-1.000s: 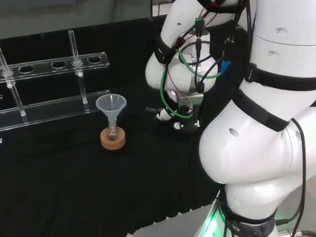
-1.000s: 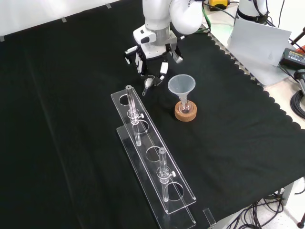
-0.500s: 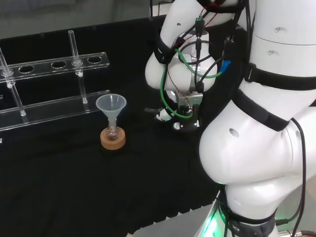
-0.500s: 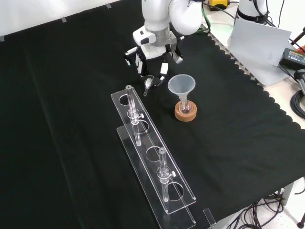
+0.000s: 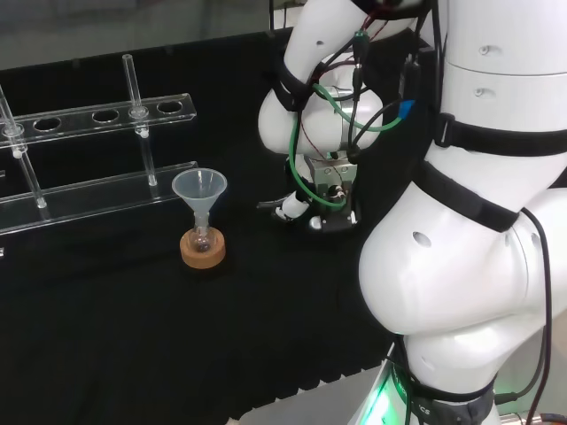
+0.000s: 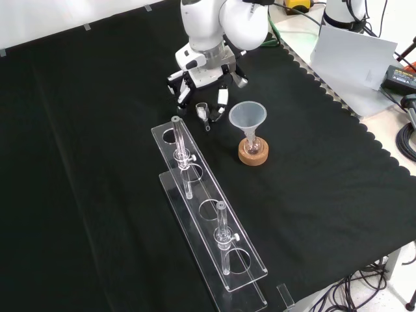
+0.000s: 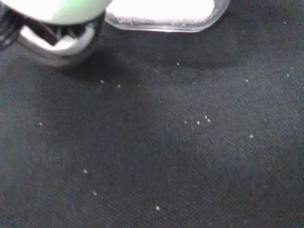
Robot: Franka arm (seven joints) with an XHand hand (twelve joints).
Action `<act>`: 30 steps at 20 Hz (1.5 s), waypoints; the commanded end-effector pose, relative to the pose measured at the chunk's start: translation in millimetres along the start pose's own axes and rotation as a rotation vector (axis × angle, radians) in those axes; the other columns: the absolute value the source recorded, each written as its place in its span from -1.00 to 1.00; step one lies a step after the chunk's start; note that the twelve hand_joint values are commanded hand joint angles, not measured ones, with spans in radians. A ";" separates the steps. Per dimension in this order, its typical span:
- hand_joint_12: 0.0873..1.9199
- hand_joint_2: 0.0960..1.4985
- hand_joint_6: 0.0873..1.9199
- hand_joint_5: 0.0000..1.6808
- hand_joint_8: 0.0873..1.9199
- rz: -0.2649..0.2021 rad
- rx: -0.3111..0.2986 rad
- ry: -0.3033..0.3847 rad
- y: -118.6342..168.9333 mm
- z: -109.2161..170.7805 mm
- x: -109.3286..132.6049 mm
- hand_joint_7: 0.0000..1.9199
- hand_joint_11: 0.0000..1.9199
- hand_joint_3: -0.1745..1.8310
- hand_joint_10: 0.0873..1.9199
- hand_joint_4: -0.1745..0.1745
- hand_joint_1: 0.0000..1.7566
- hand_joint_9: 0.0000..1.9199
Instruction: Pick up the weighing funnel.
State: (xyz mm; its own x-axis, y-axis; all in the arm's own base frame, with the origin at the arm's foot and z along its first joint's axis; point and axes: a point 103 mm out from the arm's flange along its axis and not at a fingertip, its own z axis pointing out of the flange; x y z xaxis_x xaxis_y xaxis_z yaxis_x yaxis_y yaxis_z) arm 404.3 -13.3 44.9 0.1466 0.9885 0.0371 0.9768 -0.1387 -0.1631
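Note:
The weighing funnel (image 6: pixel 203 112), a small clear scoop with a short stem, lies on the black cloth in the front view, just below the hand (image 6: pixel 202 83). The hand hangs low over it, its fingers (image 6: pixel 221 97) pointing down on either side of the piece. No finger plainly curls round it, and I cannot tell whether any touches it. From the head view the hand (image 5: pixel 328 202) sits low under the white links, with one white fingertip (image 5: pixel 289 210) near the cloth. In the wrist view, blurred white parts of the hand (image 7: pixel 161 12) sit over speckled cloth.
The big funnel (image 6: pixel 247 116) stands in a small flask on a cork ring (image 6: pixel 253 154), close to the right of the hand in the front view. A clear tube rack (image 6: pixel 209 218) with two upright tubes lies nearer the camera. In the head view the funnel (image 5: pixel 199 188) stands before the rack (image 5: pixel 89 115).
The arm has swung and the hand has shifted slightly down in the front view and turned. The weighing funnel has turned, its stem now pointing toward the camera rather than down-left.

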 end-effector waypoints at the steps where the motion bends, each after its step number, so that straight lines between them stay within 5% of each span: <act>1: 0.55 -0.50 -0.46 -0.27 -1.00 -0.008 0.021 -0.021 -2.3 4.7 -3.5 0.19 -1.00 -0.38 -0.96 0.26 -0.03 0.03; 30: 0.59 -0.45 -0.40 0.11 -1.00 -0.009 0.002 0.003 -9.3 7.5 -8.2 0.38 -1.00 -0.39 -0.88 0.76 0.03 0.11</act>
State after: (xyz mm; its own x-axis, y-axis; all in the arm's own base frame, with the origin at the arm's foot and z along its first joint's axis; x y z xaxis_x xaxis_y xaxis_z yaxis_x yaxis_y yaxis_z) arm 394.5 -19.2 41.2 0.1338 0.9906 0.0298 0.9779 -0.1271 -0.1659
